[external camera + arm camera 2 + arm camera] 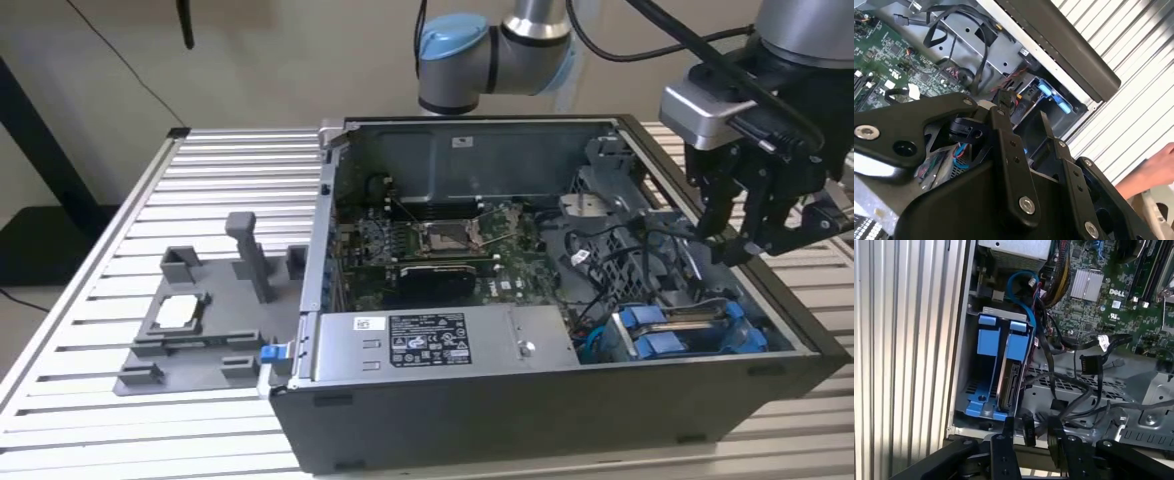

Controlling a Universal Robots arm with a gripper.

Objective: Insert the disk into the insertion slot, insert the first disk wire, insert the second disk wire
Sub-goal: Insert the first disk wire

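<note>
The disk (1013,377) stands on its edge in its blue carrier, inside the insertion slot (973,387) at a corner of the computer case (534,420). A second blue carrier (988,342) sits just beside it. So the disk looks like it is already in.

The gripper (1031,422) hangs over the side of the case near the slot. Its jaws are apart. In the first wrist view a small black plug (1028,430) shows between them, but I cannot tell if they touch it.

I think the wires are the big danger here. A messy bunch of black wires (1074,390) lies right next to the disk, and a blue wire (1019,282) loops close by. The jaws could catch a loop and tug it. A plug pushed in crooked could bend or jam. The jaws could also bump the wall of the case or scrape the green board (1104,300). In the second wrist view a person's hand (1149,172) is near the case, and it could get hit if the arm swings that way.

The case rests on a silver surface (147,200) made of long metal strips with grooves between them. A grey holder (200,330) sits on it, on the exterior view's left. Behind is a plain, pale wall (267,60).
</note>
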